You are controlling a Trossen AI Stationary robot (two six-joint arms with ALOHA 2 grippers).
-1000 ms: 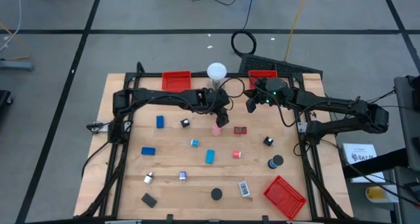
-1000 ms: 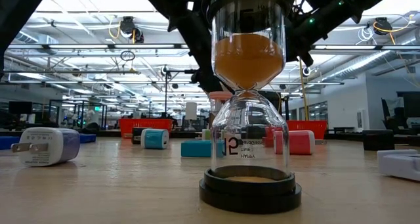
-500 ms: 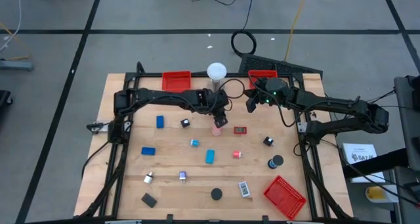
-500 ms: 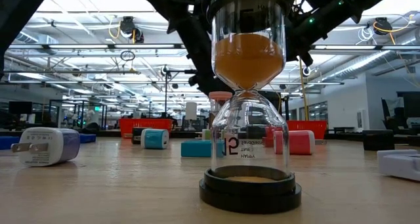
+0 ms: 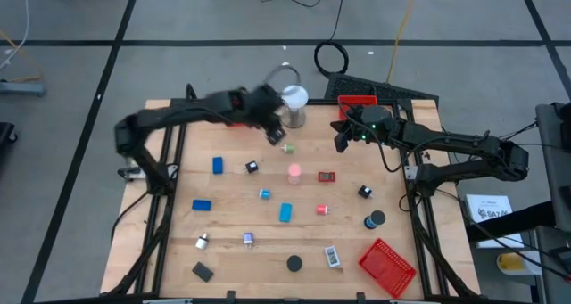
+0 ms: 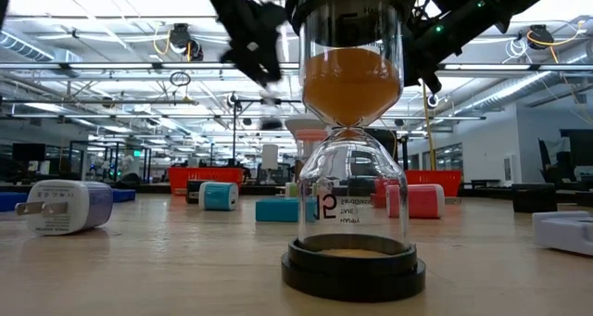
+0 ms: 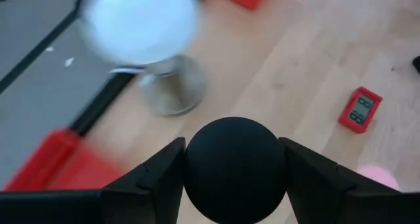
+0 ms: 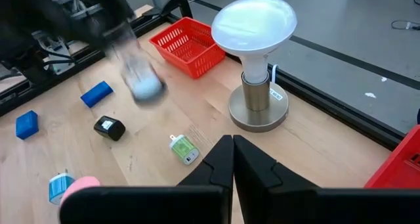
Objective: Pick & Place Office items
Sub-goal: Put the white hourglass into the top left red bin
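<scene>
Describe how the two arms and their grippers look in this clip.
Both arms are dark, jointed, with black cables alongside. The right arm shows a small green light near its wrist. The left gripper has broad black fingers; the right gripper has black, wedge-shaped ones.

- Even, bright overhead light falls on the table (image 5: 178,259), with only soft, short shadows under the small items.
- The left arm (image 5: 205,112) is smeared by motion blur in the high and low views.
- In the low view, bright ceiling fixtures (image 6: 181,40) glare behind the sharp hourglass (image 6: 352,131); the room beyond is soft.
- The white globe (image 7: 141,17) is blurred in the left wrist view.
</scene>
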